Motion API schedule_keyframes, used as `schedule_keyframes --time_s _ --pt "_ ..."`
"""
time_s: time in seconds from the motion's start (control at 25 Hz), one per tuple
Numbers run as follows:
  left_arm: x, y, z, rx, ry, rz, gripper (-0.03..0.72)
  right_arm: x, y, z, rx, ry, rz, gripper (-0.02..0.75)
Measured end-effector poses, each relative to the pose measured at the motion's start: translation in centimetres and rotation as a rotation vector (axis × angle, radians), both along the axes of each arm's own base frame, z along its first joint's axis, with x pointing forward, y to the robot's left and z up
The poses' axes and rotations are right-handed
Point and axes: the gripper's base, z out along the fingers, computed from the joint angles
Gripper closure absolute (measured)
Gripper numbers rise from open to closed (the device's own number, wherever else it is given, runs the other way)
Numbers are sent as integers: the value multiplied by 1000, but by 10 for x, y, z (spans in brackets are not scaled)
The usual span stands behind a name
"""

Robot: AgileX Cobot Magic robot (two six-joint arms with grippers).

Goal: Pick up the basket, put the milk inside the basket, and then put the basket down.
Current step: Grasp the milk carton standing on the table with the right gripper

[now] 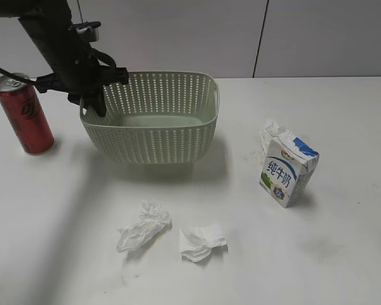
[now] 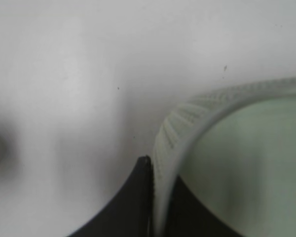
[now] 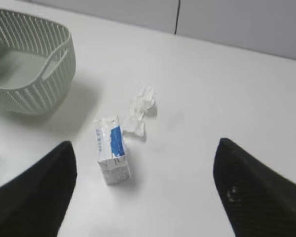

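Far left, beside the left gripper: a red can (image 1: pixel 24 115) stands upright on the white table (image 1: pixel 343 254), just outside the gripper and apart from it.
Left arm pose: the black arm comes down at a slant from the upper left corner of the exterior view, wrist bent so the left gripper (image 1: pixel 95 101) points down onto the basket's left end.
Left gripper state: its fingers straddle the basket rim, one dark finger (image 2: pixel 130 202) outside the wall and one inside, pinching the rim between them.
Basket axis: the basket (image 1: pixel 153 121) sits with its long side running left to right across the exterior view, mouth facing up, left end in the gripper.
Basket look: pale sage green, rounded corners, rows of small holes in the sides, a cut-out handle (image 3: pixel 56 63) on the end facing the right gripper; whether it rests on the table or is slightly raised I cannot tell.
Tissues: two crumpled white tissues (image 1: pixel 144 225) lie nearer the camera than the basket, well apart from both grippers.
Milk place: the milk (image 3: pixel 113 149) stands ahead of the right gripper, between its two fingers in the wrist view, not touched.
Milk axis: upright, long axis vertical, leaning slightly, blue-topped with blue characters on white.
Behind the milk: another crumpled tissue (image 3: pixel 140 109) lies touching or just beside it.
Right gripper state: the right gripper (image 3: pixel 143 197) is spread wide, holding nothing.
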Motion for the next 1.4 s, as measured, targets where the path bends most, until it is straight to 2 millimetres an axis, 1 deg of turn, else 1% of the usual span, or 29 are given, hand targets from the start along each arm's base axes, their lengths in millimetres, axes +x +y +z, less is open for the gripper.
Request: schedule_keyframes --time_s 0.08,0.12,0.2,0.28,0.36,0.48,0.6,0.84,1.08,1.12,1.2,1.28,1.36,1.4 --pt "0 0 0 0 1 0 688 31 6 -3 -9 109 50 71" --pt "0 0 0 0 1 0 688 44 10 -3 -13 144 76 71" --pt "0 0 0 1 1 0 688 69 25 -12 -44 225 144 71" --pt "0 0 0 1 1 0 688 86 41 -23 -111 291 188 71" --pt "0 0 0 1 2 -1 688 99 59 -40 -195 363 223 71" --pt "0 0 0 1 3 -1 688 110 79 -66 -265 457 255 71" --pt "0 0 0 2 2 -1 688 119 90 -90 -282 534 263 71" --pt "0 1 0 11 0 -4 688 139 96 -130 -307 603 249 71" --pt "0 1 0 14 -1 -5 688 150 100 -170 -333 686 247 79" --pt "0 1 0 14 -1 -5 688 151 100 -176 -337 699 247 91" --pt "0 1 0 15 -1 -6 688 153 101 -186 -342 719 246 146" --pt "0 1 0 18 -2 -7 688 154 101 -190 -343 725 244 223" --pt "0 2 0 19 -2 -7 688 154 101 -190 -343 723 243 314" --pt "0 2 0 20 -3 -8 688 154 101 -190 -341 720 242 347"
